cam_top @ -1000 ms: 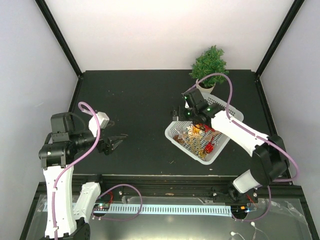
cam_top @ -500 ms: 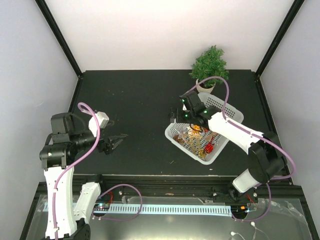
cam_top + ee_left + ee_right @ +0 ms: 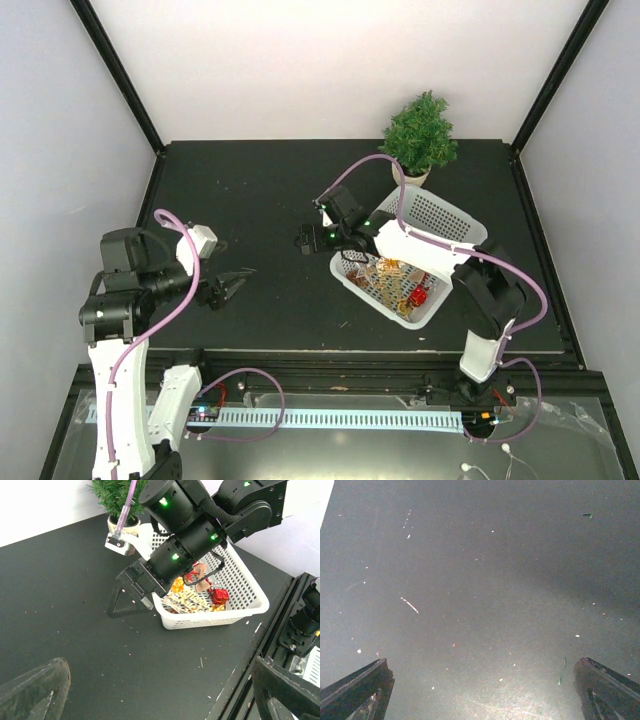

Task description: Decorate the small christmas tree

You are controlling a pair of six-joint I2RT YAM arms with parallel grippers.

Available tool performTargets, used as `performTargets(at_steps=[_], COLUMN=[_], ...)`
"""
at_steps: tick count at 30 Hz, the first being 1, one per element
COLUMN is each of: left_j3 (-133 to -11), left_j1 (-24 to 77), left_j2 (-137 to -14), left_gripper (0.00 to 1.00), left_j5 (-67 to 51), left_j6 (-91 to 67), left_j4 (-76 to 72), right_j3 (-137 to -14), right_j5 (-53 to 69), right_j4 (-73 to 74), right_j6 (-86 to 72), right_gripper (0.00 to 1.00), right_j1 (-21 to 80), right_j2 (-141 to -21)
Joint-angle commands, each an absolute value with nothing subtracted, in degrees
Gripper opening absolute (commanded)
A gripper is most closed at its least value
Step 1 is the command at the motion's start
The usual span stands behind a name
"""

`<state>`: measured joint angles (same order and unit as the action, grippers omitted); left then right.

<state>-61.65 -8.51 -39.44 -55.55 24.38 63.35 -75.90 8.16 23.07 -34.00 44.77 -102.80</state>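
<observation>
My right claw (image 3: 304, 241) stretches left past the white perforated plastic basket (image 3: 446, 216), fingers spread, empty. My left claw (image 3: 238, 284) hovers near-left; likewise released.

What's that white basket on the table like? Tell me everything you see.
The white basket is a rectangular plastic tray with perforated walls. It stands flat on the black table, turned at an angle, in front of the small christmas tree. It holds a heap of gold and red ornaments. The right arm reaches across above it.
</observation>
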Motion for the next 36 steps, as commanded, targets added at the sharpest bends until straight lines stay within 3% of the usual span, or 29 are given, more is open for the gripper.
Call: performTargets(at_steps=[1, 28, 36], left_j3=[-61.72, -61.90, -62.14], left_j1=[-8.45, -8.48, -8.45], left_j2=[-38.74, -39.04, -39.20], left_gripper=[0.99, 0.99, 0.99], left_j5=[-55.41, -56.43, -57.15], left_j6=[23.51, 23.39, 23.44], left_j4=[62.29, 62.43, 62.73], right_j3=[-75.41, -65.75, -58.72], right_j5=[11.08, -6.12, -7.76], right_j4=[20.77, 34.97, 36.00], right_j6=[-35.68, -29.48, -29.85], right_gripper=[0.99, 1.00, 1.00], right_j1=[44.89, 44.05, 39.44], right_j2=[-102.55, -92.26, -86.21])
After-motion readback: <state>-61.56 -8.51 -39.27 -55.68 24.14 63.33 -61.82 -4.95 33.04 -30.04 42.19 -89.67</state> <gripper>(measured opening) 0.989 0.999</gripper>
